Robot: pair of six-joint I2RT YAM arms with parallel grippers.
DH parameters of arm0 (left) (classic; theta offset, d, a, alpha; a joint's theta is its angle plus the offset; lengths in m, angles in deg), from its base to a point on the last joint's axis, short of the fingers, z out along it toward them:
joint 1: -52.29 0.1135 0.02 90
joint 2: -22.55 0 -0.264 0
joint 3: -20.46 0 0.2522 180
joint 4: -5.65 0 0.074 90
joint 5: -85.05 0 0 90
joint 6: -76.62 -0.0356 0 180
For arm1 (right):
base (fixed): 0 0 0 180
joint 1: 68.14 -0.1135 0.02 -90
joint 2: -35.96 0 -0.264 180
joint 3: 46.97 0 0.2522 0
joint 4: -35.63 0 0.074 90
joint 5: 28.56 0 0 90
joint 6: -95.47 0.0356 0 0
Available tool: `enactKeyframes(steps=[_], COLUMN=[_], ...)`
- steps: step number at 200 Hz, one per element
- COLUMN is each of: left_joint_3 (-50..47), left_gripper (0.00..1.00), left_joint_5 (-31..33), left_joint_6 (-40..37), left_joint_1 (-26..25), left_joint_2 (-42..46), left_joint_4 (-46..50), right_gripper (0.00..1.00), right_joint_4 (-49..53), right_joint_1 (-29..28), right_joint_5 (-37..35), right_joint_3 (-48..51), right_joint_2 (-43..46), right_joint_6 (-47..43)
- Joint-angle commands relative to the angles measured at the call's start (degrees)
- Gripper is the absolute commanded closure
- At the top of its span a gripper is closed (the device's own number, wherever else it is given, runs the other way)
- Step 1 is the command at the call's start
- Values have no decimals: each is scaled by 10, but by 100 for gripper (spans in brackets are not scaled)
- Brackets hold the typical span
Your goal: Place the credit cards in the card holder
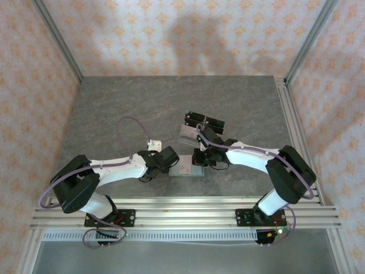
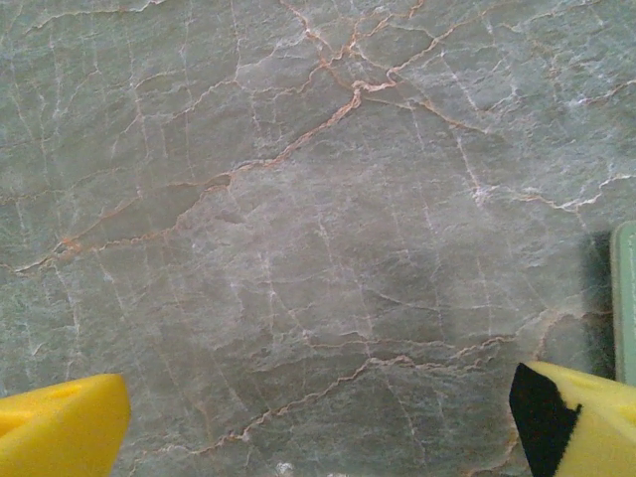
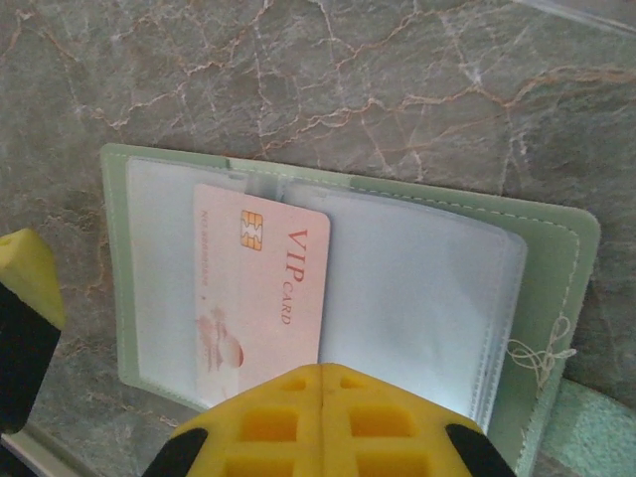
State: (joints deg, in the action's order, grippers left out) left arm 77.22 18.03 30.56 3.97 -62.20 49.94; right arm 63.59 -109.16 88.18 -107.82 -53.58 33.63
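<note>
Right wrist view has the card holder (image 3: 417,268) lying open and flat on the grey marbled bench (image 3: 298,79), its pale, clear-sleeved inside facing up. One pale pink VIP card (image 3: 263,288) with a gold chip rests across the middle fold; whether it sits under the clear sleeve I cannot tell. The right claw (image 3: 323,383) is closed, its yellow tips together over the card's near end. They hide that end, so a pinch on the card cannot be judged. From above, the holder lies about midway between the bench's left and right edges, nearer the near edge. The left claw (image 2: 318,422) stands wide just left of it, low over bare stone, one finger (image 2: 576,417) beside the holder's edge. Behind the holder, toward the far edge, a clear stand (image 1: 187,135) carries black cards (image 1: 205,121).
</note>
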Motion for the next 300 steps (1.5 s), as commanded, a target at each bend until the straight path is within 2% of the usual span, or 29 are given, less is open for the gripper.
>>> enactKeyframes(steps=[1, 218, 300], left_joint_3=[-13, -44, -49], left_gripper=[0, 0, 0], left_joint_5=[26, -9, -17], left_joint_6=[22, 24, 30], left_joint_1=[4, 3, -1], left_joint_2=[2, -18, -23], left_joint_4=[-2, -58, -64], right_gripper=[100, 100, 100], right_joint_4=[17, -1, -4], right_joint_1=[-4, -23, -51], right_joint_5=[-20, 13, 21], right_joint_3=[-16, -64, -105], right_joint_2=[-15, -90, -125], right_joint_6=[-12, -4, -3])
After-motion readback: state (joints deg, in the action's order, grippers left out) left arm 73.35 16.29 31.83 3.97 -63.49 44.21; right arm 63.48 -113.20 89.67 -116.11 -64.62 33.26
